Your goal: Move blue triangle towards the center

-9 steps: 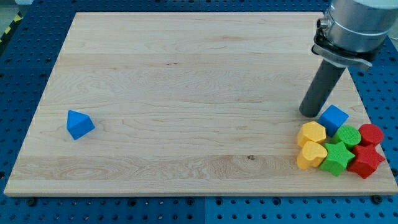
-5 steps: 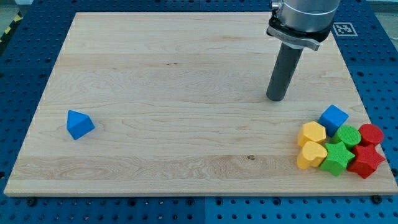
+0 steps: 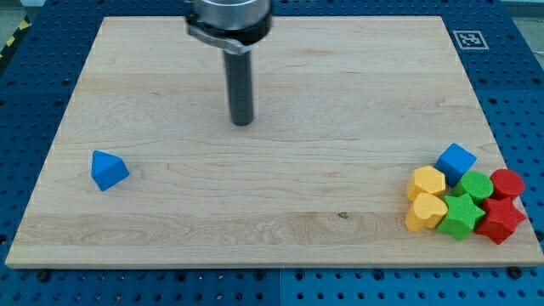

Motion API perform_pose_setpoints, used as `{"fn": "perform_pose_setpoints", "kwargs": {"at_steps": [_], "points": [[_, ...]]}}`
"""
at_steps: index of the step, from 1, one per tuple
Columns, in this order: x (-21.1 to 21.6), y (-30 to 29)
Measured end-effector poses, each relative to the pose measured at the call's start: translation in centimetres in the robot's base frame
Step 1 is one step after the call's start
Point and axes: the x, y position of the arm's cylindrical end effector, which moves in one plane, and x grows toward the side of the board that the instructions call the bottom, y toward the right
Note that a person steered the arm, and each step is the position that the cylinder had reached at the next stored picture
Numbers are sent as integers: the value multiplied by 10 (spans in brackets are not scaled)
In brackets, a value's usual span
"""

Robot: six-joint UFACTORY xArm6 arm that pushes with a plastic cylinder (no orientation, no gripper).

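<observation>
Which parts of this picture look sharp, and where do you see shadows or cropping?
Camera view: evenly lit, no glare; blue triangle and the clustered blocks sharp, with faint shadows; my tip slightly blurred on the board; the arm's upper part is cropped at the view's top.

Bright, even overhead light, sharp focus on the table and blocks.
The table point(image 3: 272, 212) shows no glare; soft short shadows sit under the blocks, and only the moving arm is blurred.

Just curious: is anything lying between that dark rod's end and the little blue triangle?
No. In the camera view, only bare wood separates my tip from the blue triangle.
</observation>
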Motion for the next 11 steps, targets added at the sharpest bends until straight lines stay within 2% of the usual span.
{"fn": "perform_pose_setpoints", "kwargs": {"at_steps": [1,5,6,8,9,10,11], "points": [[0,-30],[0,-43],[-8,-77],[-14,-193],[5,-223],[36,-223],[48,-223]]}}
